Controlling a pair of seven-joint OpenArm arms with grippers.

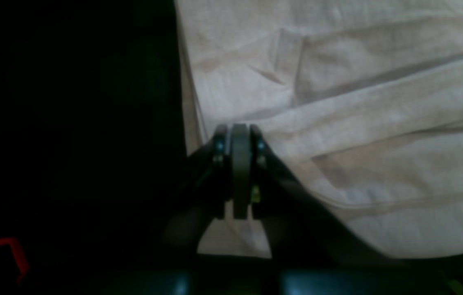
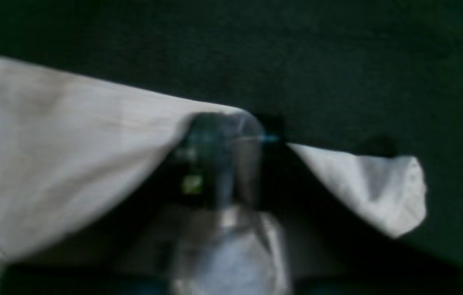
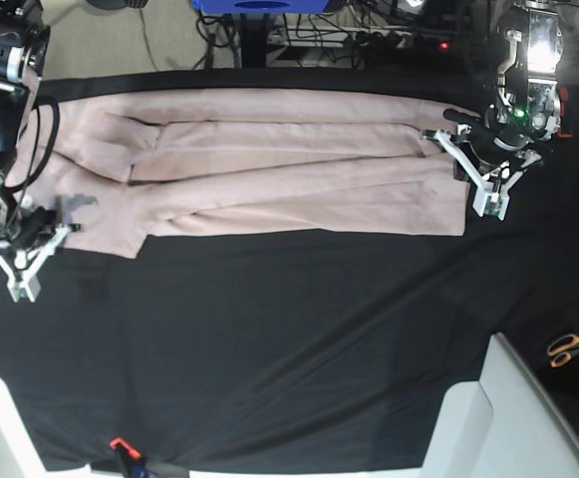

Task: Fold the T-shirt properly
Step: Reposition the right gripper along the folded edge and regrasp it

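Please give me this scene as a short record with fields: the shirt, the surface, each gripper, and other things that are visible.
garment: T-shirt, pale pink, folded into a long band across the far part of the table
surface: black tablecloth
left gripper: shut above the T-shirt's edge
right gripper: closing on the T-shirt's edge
other items: orange-handled scissors beside the table

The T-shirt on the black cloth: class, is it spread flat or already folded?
Partly folded. The T-shirt lies as a long narrow band across the black tablecloth, with overlapping lengthwise layers and creases showing along it.
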